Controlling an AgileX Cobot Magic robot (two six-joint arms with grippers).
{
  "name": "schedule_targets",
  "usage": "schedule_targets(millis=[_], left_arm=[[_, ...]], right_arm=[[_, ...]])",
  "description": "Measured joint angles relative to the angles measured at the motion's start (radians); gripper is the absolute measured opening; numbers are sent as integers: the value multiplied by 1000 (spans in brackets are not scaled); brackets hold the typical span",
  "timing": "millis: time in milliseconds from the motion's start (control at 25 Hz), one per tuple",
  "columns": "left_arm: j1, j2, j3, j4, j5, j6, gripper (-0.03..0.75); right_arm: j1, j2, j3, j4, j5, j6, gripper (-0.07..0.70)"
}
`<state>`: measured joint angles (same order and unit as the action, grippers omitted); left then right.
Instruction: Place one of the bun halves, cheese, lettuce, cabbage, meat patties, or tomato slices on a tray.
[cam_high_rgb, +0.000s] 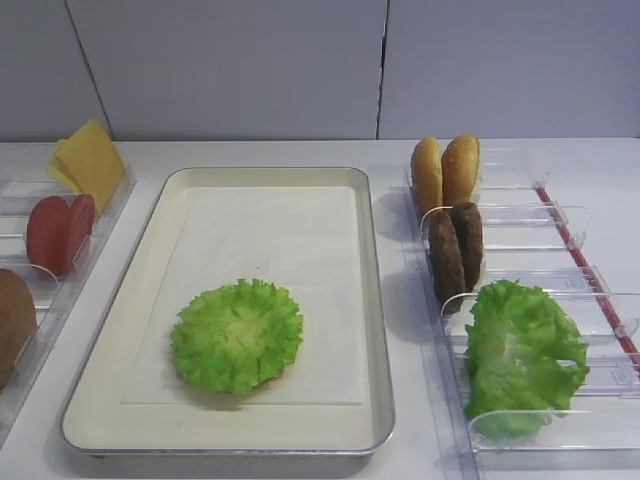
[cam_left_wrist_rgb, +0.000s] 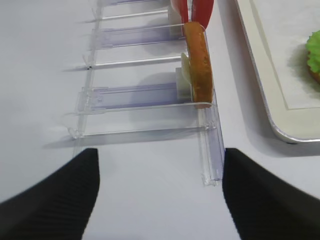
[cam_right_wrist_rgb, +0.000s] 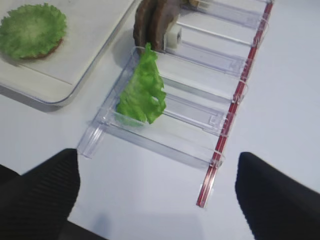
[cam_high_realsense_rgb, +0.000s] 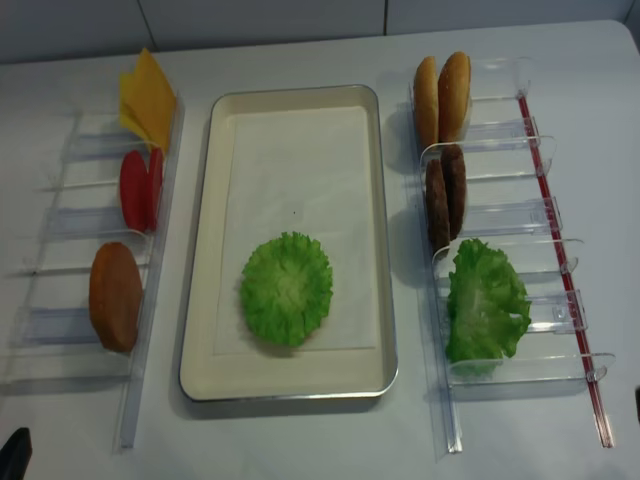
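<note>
Hovering over the bare white table (cam_right_wrist_rgb: 150, 200), your right gripper (cam_right_wrist_rgb: 157, 192) is standing wide open and is holding nothing; its two dark fingers (cam_right_wrist_rgb: 42, 195) are showing at the bottom corners of the right wrist view. Just ahead of it, the clear bins (cam_right_wrist_rgb: 200, 107) are carrying a heaped bunch of green leaves (cam_right_wrist_rgb: 142, 90) and, further on, the meat patties (cam_right_wrist_rgb: 155, 22) standing on edge. Your left gripper (cam_left_wrist_rgb: 160, 192) is also spread open and empty, above the table near the end of the left bins (cam_left_wrist_rgb: 210, 145), where one bun half (cam_left_wrist_rgb: 199, 62) is standing on edge beside the tomato slices (cam_left_wrist_rgb: 197, 10). Between the two rows, the tray (cam_high_rgb: 375, 290) is lying with its paper liner. The lettuce (cam_high_rgb: 237, 335) is resting on something brown on the liner, in the near half of the tray, and the brown piece is peeking out under its edge. At the far left, the cheese (cam_high_rgb: 90, 160) is leaning in its bin, and two more bun halves (cam_high_rgb: 445, 170) are standing at the far right.
</note>
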<state>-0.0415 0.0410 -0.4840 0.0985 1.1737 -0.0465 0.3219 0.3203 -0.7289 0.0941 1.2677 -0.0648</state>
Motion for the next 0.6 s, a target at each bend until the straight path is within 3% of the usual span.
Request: schedule_targets(millis=[600], left_arm=[[0,0,0,0,0,0,519]], right_arm=[[-109,-186,85,-13,11,24,653]])
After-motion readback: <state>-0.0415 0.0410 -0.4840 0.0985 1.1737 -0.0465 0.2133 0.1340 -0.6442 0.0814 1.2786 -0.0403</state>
